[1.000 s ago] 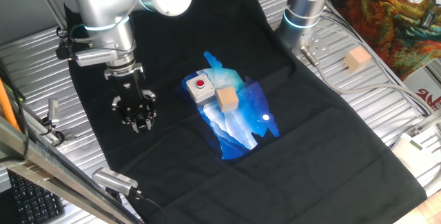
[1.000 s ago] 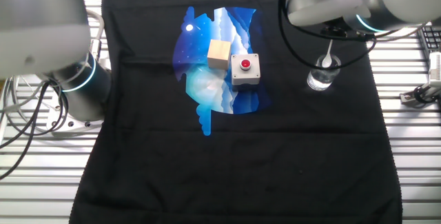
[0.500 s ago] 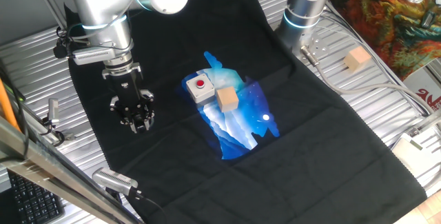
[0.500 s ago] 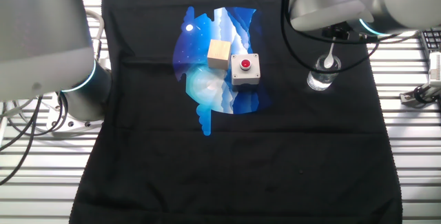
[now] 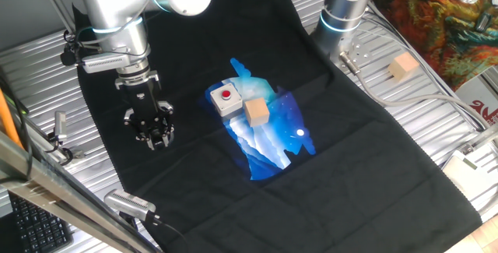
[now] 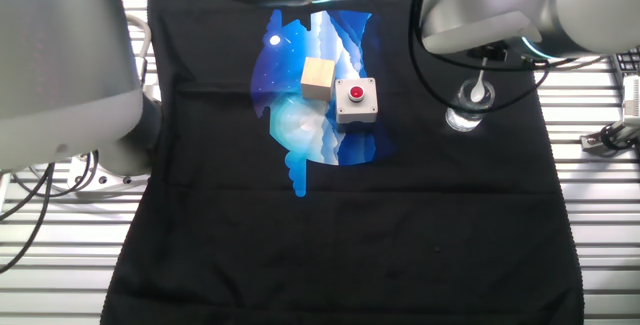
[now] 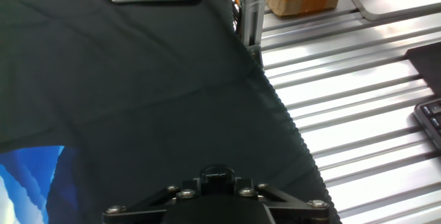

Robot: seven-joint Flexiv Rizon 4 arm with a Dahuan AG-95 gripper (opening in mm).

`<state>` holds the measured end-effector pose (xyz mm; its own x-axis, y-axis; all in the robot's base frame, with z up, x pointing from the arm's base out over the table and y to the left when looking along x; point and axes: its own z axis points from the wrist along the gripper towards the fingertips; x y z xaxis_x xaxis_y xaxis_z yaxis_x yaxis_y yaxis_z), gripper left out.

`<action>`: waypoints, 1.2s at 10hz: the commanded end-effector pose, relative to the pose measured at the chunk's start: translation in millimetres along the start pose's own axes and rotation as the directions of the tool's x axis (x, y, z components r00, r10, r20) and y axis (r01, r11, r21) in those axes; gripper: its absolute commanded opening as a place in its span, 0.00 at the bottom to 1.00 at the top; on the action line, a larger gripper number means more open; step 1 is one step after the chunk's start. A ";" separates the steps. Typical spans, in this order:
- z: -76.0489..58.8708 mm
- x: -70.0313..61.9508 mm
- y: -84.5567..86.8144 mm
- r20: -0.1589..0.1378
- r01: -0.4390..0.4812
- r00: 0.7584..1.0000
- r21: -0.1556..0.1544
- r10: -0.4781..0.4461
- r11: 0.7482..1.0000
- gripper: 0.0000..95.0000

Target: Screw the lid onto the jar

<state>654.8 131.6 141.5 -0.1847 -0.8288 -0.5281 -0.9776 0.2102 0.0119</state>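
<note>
Black cloth (image 5: 194, 191) over a ribbed metal table (image 5: 436, 121) is the whole stage, with a blue-and-white printed patch in the middle where the grey box with a red button (image 6: 355, 101) and the tan wooden cube (image 6: 318, 78) sit touching each other.

We'll use that button box as our landmark. From it, the jar (image 6: 466, 115) is off on the side away from the cube, well apart, alone on plain black cloth near the cloth's edge. It's a short clear glass cylinder standing upright, so its axis — the one any screwing turns about — points straight up. A thin white rounded-tip piece (image 6: 479, 83) rises out of its mouth, and from that we'd guess the lid is at or just above the jar, but the black cap itself is hidden under the arm, so we can't say whether it's seated.

The gripper (image 5: 153, 134) hangs at a tilt over that same spot, fingers pointing at the cloth. So the relation that matters: jar directly below the claw, but the claw's axis tilted from the jar's upright one. Two arms are in view.

Whether the claw is clamped on something or loose — we can't tell. Fingertips are a dark cluster in one fixed view, and the hand view only catches the gripper body.
</note>
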 end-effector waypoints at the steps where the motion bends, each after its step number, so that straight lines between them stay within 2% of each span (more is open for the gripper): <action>1: 0.5 1.3 -0.6 0.003 0.002 1.000 -0.001 -0.002 1.000 0.00; 12: -0.7 9.7 -0.9 0.020 0.017 1.000 -0.005 -0.017 1.000 0.00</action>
<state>654.1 122.3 136.3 -0.1643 -0.8223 -0.5449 -0.9813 0.1923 0.0057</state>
